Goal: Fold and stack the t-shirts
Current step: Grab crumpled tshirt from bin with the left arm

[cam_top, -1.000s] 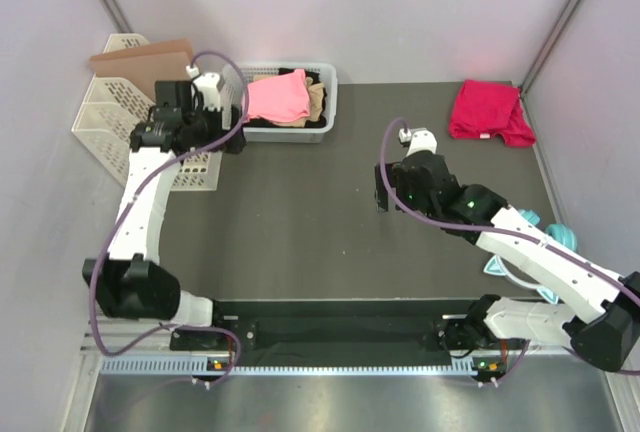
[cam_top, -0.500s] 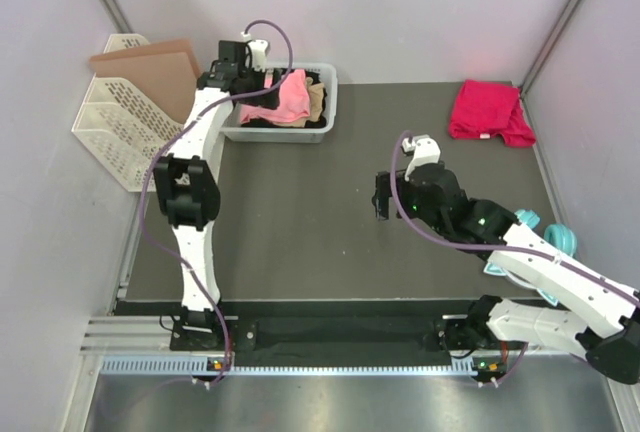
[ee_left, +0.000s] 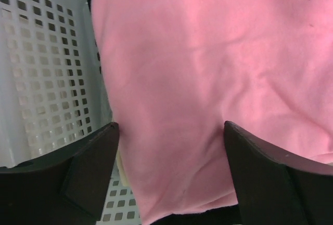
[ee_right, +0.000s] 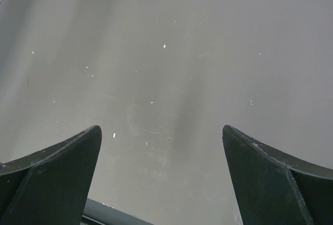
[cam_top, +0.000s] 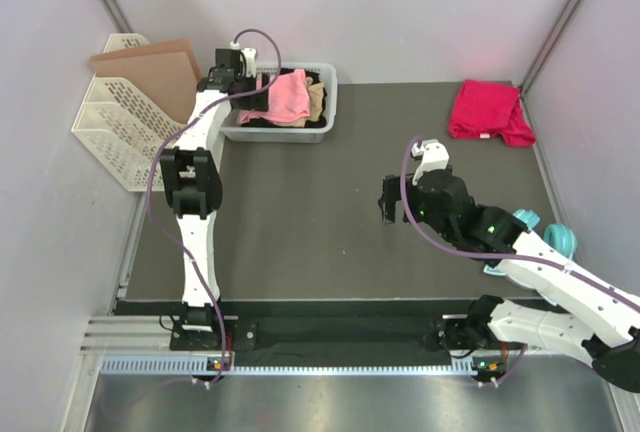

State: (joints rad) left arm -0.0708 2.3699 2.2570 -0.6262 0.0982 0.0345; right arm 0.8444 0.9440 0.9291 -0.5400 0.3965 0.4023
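Note:
A salmon pink t-shirt (cam_top: 288, 97) lies on top in a white perforated basket (cam_top: 331, 102) at the back left, over a tan shirt (cam_top: 316, 100) and a black one (cam_top: 262, 122). My left gripper (cam_top: 258, 86) hangs over the basket's left part. In the left wrist view it (ee_left: 169, 128) is open, its fingers either side of the pink cloth (ee_left: 208, 69), with the basket wall (ee_left: 47, 79) at the left. A folded magenta-red t-shirt (cam_top: 488, 112) lies at the back right. My right gripper (cam_top: 390, 202) is open and empty over the bare dark mat (ee_right: 166, 53).
A white slatted rack (cam_top: 110, 127) with a brown board (cam_top: 150, 64) stands at the far left, beside the basket. A teal headband (cam_top: 555, 242) lies at the right edge under my right arm. Walls close in at the left, back and right.
My left arm has swung from the rack to the basket and now hangs over the pink shirt. My right arm has drifted slightly to the right and nearer.

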